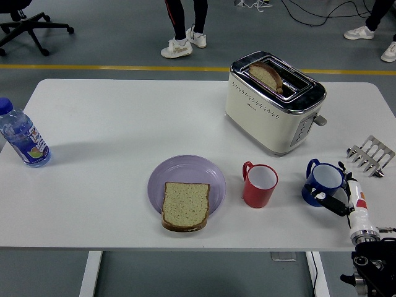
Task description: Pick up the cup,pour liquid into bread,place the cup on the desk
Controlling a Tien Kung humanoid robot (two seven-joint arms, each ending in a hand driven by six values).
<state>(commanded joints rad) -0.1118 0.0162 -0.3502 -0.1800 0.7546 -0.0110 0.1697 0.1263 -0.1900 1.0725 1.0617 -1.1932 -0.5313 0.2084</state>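
One hand, R [337,197], fingers round blue cup [323,182] | bread [185,205] on plate [185,173]

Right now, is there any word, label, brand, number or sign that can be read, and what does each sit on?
No text can be read in this view.
Water bottle: a coloured label, its print too small and blurred to read.
Toaster: a faint mark on its side, too small to read.
Right robot hand at the blue cup: red and yellow patches near the wrist, no legible text.
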